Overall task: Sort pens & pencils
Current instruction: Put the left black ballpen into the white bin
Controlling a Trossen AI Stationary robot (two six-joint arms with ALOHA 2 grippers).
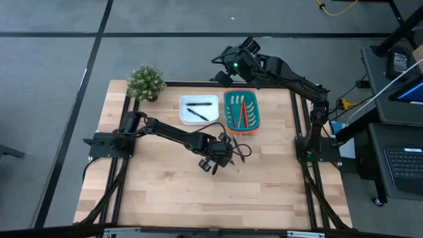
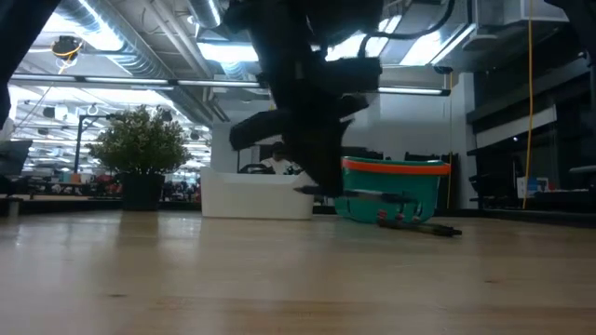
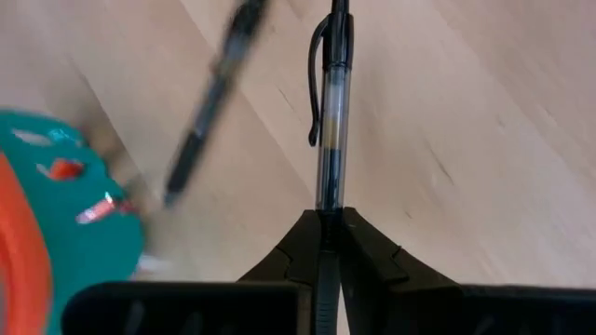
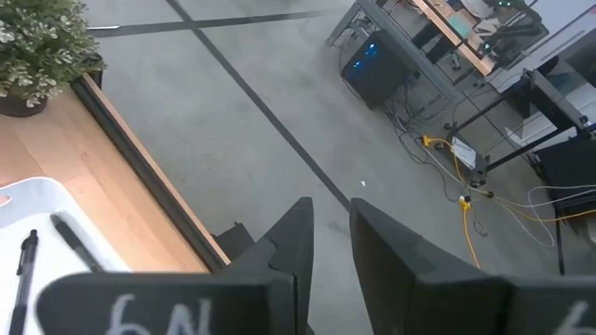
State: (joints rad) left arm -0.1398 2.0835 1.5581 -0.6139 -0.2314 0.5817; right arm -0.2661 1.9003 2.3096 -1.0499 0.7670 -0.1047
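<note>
1. Pale wood table (image 1: 158, 192) on a grey floor marked with dark lines. The low view looks into a ceiling-lit hall behind; what stands back there is too blurred to read.
2. Far left corner of the table: a small potted plant (image 1: 145, 82).
3. My left gripper (image 1: 213, 164) sits mid-table, in front of the trays. Its fingers (image 3: 289, 256) are pinched tight on a clear-barrelled pen (image 3: 330, 121) with a black clip; the pen's far tip runs out of the wrist picture. In the low view the gripper and the pen show as dark shapes.
4. Just beside it, a second pen (image 3: 209, 98) lies loose on the wood, smeared in the wrist view; from the low view I see a dark stick (image 2: 419, 224) lying before the teal basket.
5. White tray (image 1: 199, 110) at the back centre holds two pens (image 1: 198, 108).
6. Teal basket (image 1: 241, 110) with an orange rim, just off the tray's right side, holds the pencils (image 1: 241, 114), red and orange; their count is hard to make out.
7. My right gripper (image 1: 230, 58) waits beyond the table's far edge, above the floor, fingers (image 4: 291, 237) a narrow gap apart, holding nothing. Pale marks on its housing are cut off, unreadable.
8. Right of the table: desks, a keyboard, cables.
</note>
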